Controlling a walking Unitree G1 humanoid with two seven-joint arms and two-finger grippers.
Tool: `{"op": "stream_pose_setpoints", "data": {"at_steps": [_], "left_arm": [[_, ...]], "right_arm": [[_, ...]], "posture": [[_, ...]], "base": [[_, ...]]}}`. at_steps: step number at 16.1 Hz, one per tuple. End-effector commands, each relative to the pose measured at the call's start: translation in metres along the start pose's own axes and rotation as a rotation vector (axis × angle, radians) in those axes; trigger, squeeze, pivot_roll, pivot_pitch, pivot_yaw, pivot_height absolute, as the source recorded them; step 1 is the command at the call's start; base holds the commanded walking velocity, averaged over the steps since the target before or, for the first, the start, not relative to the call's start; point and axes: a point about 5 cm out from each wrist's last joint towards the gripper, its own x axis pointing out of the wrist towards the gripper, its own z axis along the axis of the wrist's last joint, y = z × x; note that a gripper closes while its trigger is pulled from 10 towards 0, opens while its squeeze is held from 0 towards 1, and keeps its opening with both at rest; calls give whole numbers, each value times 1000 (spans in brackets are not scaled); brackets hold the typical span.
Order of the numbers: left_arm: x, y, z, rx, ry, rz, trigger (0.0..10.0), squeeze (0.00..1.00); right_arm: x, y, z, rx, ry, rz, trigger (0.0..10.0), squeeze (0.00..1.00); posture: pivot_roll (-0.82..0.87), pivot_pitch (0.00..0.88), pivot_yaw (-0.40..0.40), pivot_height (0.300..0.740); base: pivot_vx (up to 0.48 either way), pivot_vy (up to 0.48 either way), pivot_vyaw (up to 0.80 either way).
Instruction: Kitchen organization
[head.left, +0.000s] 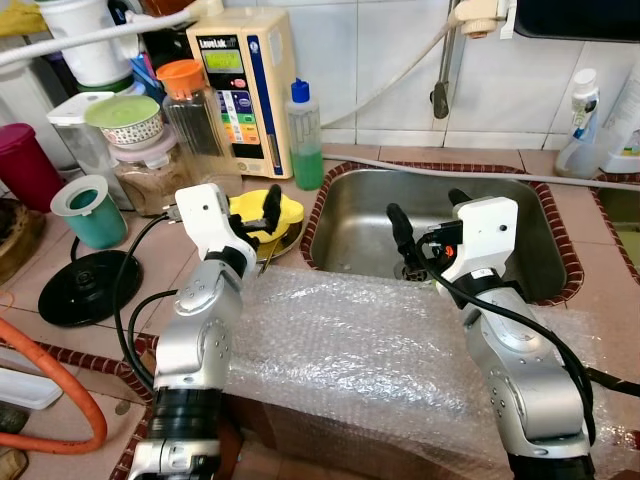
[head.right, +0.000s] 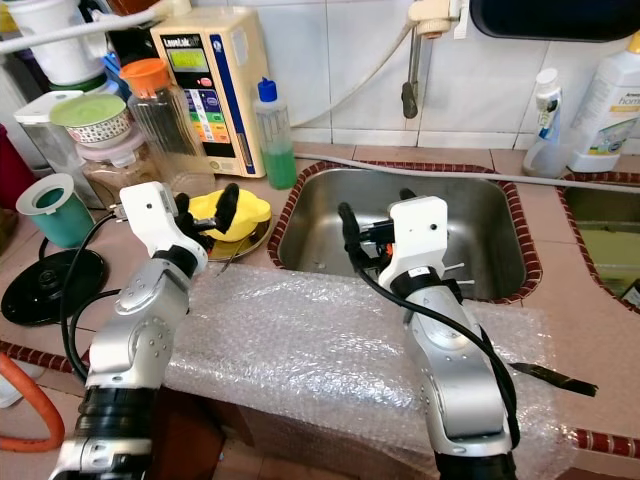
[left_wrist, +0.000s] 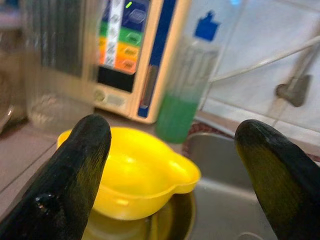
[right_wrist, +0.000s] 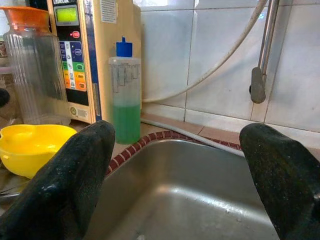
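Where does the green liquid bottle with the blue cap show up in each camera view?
Left eye view: bottle stands on the counter by the sink's back left corner.
Right eye view: bottle stands in the same spot, left of centre.
Left wrist view: bottle is blurred, behind the yellow bowl.
Right wrist view: bottle is left of centre, sharp.
Shared landmark: the beige water machine beside it.

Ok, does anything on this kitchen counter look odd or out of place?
Yes. A sheet of bubble wrap is draped over the counter's front edge before the sink, unusual there. A dark knife lies on its right end near the edge. Both the left gripper and right gripper are open and empty.
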Motion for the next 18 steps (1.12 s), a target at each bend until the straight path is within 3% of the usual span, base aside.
{"op": "stream_pose_setpoints", "data": {"at_steps": [1,7,9,12,14,17,18], "left_arm": [[4,5,0,-10,0,49,10000,0],[18,16,-8,-75,43,174,10000,0],[30,21,-5,-122,61,216,10000,0],[36,20,-1,-125,67,211,10000,0],[45,22,1,-138,129,226,10000,0],[49,24,-4,-138,202,248,10000,0],[50,26,-7,-165,227,264,10000,0]], "right_arm": [[-3,3,4,21,-2,34,10000,0],[-12,4,12,98,24,133,10000,0],[-17,11,10,93,57,179,10000,0],[-19,17,10,78,59,204,10000,0],[-18,21,10,29,32,171,10000,0],[-23,27,10,98,43,224,10000,0],[-25,29,8,61,69,235,10000,0]], "posture": [[-138,0,95,740],[-183,0,60,740],[-184,0,80,740],[-184,0,91,740],[-182,0,135,740],[-182,0,150,740],[-180,0,155,740]], "base": [[0,0,0],[0,0,0],[0,0,0],[0,0,0],[0,0,0],[0,0,0],[0,0,0]]}}
